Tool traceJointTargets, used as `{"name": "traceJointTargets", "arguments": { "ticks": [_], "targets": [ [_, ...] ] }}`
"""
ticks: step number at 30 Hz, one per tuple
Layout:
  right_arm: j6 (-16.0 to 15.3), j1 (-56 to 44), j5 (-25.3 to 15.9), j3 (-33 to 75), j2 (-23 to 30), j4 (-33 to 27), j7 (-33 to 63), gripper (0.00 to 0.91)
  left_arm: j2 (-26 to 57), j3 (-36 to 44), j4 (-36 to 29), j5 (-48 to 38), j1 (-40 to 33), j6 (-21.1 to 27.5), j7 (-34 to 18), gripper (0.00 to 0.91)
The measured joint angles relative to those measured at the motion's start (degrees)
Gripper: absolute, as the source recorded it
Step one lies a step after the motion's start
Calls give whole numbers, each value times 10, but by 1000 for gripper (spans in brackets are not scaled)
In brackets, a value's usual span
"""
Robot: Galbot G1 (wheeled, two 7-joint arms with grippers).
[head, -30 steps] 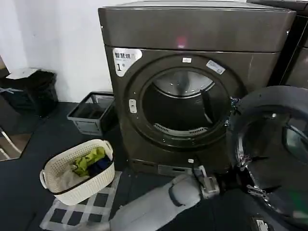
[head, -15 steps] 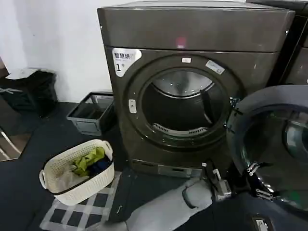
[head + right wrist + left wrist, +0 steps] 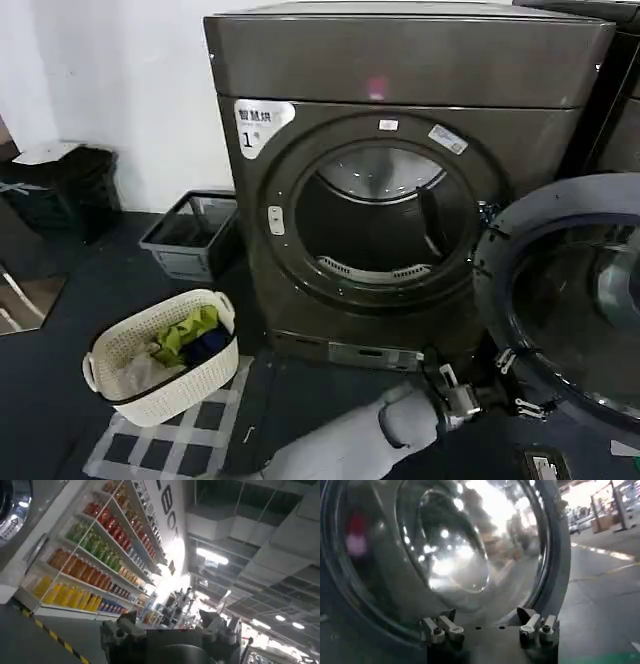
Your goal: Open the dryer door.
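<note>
The dryer (image 3: 400, 180) stands at the far middle against a white wall, its round opening bare and the drum (image 3: 380, 215) showing inside, with a white "1" sticker (image 3: 262, 124) at its upper left and a small pink light (image 3: 376, 87) on the top panel. The dryer door (image 3: 570, 300) is swung wide open to the right, hinged at the opening's right edge, its dark inner side and glass facing the near side. The left gripper (image 3: 505, 385) reaches from the near middle across to the door's lower rim, its fingers (image 3: 442, 629) spread wide on either side of the rim edge, just beside it; whether they touch cannot be told. The right gripper (image 3: 170, 630) points up at shelves of bottles (image 3: 85, 570) and a ceiling, fingers apart and holding nothing. On the floor to the near left sits a cream laundry basket (image 3: 165, 385) of clothes on a checked mat (image 3: 170, 445); behind it a grey crate (image 3: 190, 238) stands beside the dryer, and a black bin (image 3: 60, 190) by the wall
</note>
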Motion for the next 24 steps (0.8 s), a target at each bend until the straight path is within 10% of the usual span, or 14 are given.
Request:
{"name": "traceJointTargets", "arguments": {
  "ticks": [24],
  "targets": [
    [-4,-5,-1,-20,0,-13,-7,907,0,-21,-176,-99,9,33,22,907]
  ]
}}
